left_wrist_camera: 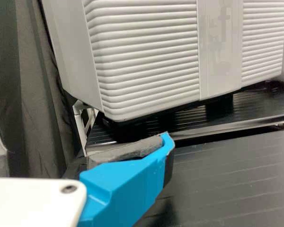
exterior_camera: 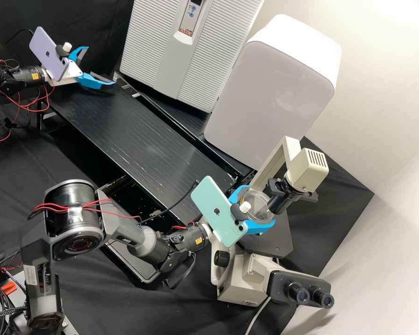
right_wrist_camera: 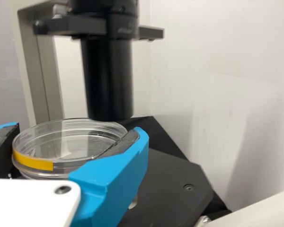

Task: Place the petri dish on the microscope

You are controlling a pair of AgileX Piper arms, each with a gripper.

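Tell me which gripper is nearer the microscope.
Right. The right gripper is at the microscope, holding the petri dish by its stage; the left gripper is open at the bench's opposite end.

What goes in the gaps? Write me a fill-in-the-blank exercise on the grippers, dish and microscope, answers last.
The right gripper holds the petri dish between two fingers coloured ____.
The strip on the petri dish's side is coloured ____.
The left gripper is not shut but ____.
The microscope has ____ eyepieces.

Missing words: blue; yellow; open; two
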